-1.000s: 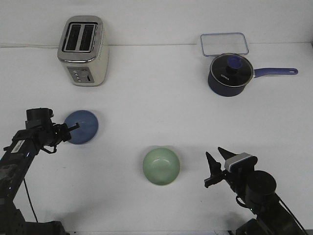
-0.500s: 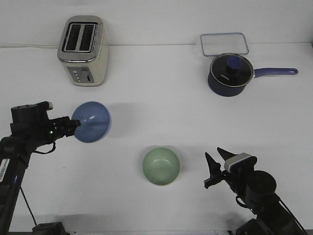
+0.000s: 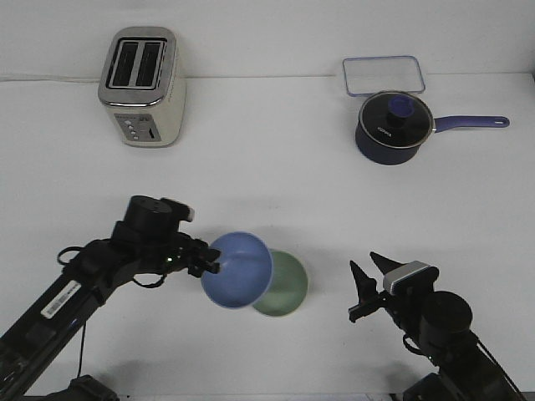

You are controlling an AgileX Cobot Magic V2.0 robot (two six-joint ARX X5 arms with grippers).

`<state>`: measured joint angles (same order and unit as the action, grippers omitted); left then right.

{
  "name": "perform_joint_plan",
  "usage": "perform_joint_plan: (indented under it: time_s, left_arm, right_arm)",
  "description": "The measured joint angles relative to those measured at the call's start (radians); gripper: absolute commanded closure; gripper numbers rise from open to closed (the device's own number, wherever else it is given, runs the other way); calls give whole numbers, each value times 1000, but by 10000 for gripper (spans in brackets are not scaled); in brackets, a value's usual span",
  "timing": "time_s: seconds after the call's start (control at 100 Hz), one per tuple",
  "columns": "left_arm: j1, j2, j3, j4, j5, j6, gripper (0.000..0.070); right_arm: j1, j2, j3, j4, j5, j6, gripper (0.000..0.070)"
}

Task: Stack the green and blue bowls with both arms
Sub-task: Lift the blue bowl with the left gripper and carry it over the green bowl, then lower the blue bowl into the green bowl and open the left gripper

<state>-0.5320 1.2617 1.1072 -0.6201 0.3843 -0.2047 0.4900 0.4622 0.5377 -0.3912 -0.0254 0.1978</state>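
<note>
My left gripper (image 3: 209,262) is shut on the rim of the periwinkle blue bowl (image 3: 238,270) and holds it tilted in the air, overlapping the left side of the pale green bowl (image 3: 287,286). The green bowl rests on the white table near the front centre, partly hidden by the blue one. My right gripper (image 3: 369,282) is open and empty, to the right of the green bowl and apart from it.
A cream toaster (image 3: 141,75) stands at the back left. A dark blue lidded saucepan (image 3: 394,126) with its handle pointing right stands at the back right, with a clear rectangular lid (image 3: 383,74) behind it.
My left arm lifted the blue bowl off the table at the left and carried it right and toward the front, to the green bowl. The right arm has not moved.
</note>
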Motion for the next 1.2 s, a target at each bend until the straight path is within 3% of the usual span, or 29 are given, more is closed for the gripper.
perform_joint_plan:
  time_s: [0.19, 0.63, 0.67, 0.79, 0.85, 1.05, 1.2]
  left_arm:
    - [-126, 116, 0, 93, -60, -12, 687]
    - [-170, 233, -1, 204, -76, -42, 680]
    - [-174, 235, -1, 210, -79, -42, 633]
    - [-180, 235, -1, 244, -78, -43, 371]
    - [-180, 235, -1, 249, -79, -43, 316]
    - [-159, 225, 1, 236, -87, -42, 314]
    - [-79, 112, 10, 229, -225, -19, 315]
  right_arm:
    - [0, 0, 0, 0, 0, 0, 393]
    - [0, 0, 0, 0, 0, 0, 393]
    - [0, 0, 0, 0, 0, 0, 393]
    - [0, 0, 0, 0, 0, 0, 393]
    - [0, 0, 0, 0, 0, 0, 394]
    - [0, 0, 0, 0, 0, 0, 394]
    - [0, 0, 0, 0, 10, 0, 393]
